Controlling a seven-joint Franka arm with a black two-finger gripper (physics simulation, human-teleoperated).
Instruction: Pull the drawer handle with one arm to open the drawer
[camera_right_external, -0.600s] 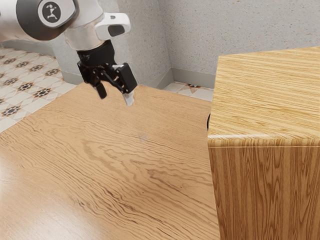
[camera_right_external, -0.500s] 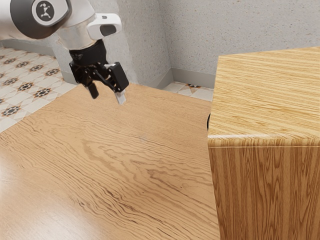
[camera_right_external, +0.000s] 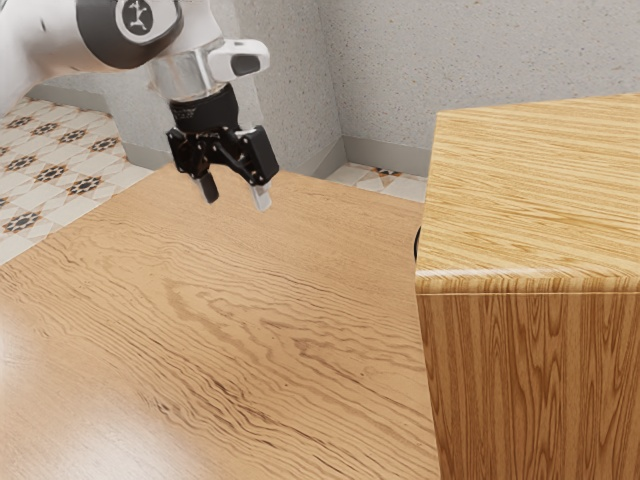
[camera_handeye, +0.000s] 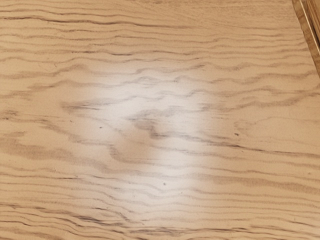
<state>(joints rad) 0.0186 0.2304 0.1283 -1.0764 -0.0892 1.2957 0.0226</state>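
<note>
Exterior view: the arm comes in from the upper left and holds the tool (camera_right_external: 235, 193) above the far part of the wooden tabletop (camera_right_external: 250, 330), its fingers pointing down, spread apart and grasping nothing. The wooden cabinet (camera_right_external: 530, 200) stands at the exterior view's right, well apart from the tool. A small dark sliver (camera_right_external: 417, 243) shows at the cabinet's near-side edge; whether it is the drawer handle cannot be told. Wrist view: tabletop grain with a pale glare (camera_handeye: 160, 130) under the tool, the cabinet's edge beyond it
</note>
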